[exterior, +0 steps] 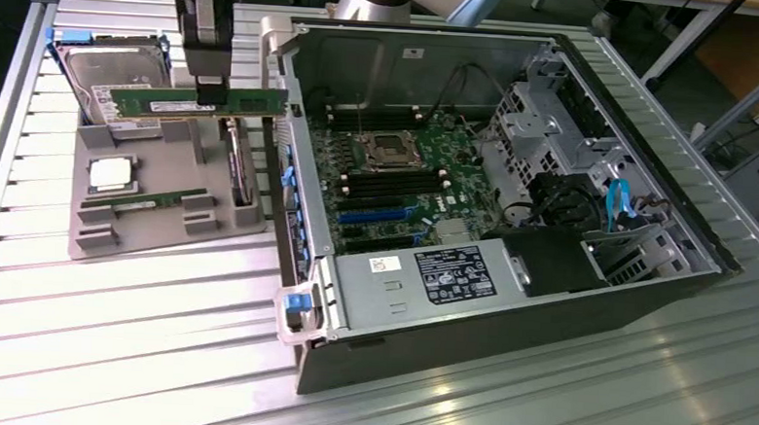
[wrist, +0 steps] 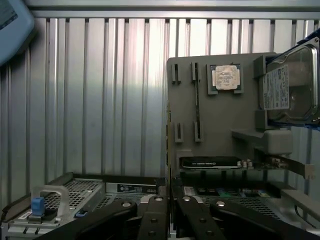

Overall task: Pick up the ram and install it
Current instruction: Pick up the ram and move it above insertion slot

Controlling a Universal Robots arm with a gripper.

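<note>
**Exterior and wrist views: memory module lifted from its holder.** The claw (exterior: 211,95) is shown closed on the ram (exterior: 258,102). The ram is gripped near the middle of its upper edge and held with its long side level. It is raised clear of the grey holder tray (exterior: 157,245), over the tray's far end and in front of the hard drive (exterior: 111,70). Its end on the exterior view's right lies close to the side wall of the open computer case (exterior: 401,63).

Three parts are seated in the tray:
- a square CPU chip (exterior: 113,174);
- a second ram stick (exterior: 146,200), laid in its slots just beside the chip;
- an expansion card (exterior: 237,166), stood on edge along the side nearest the case.

Inside the case, the motherboard (exterior: 401,175) and the power supply (exterior: 448,275) are exposed. Tray and case are both carried by a slatted metal desk (exterior: 113,335) and are set just beside each other.

In the wrist view, the dark fingers of the claw (wrist: 170,212) are drawn close together over the edge of the case (wrist: 75,192). The tray (wrist: 220,120) is seen from above against the desk (wrist: 100,100), with the CPU chip (wrist: 226,78), the second ram stick (wrist: 196,102), the hard drive (wrist: 290,85) and the expansion card (wrist: 210,162) in their places.
</note>
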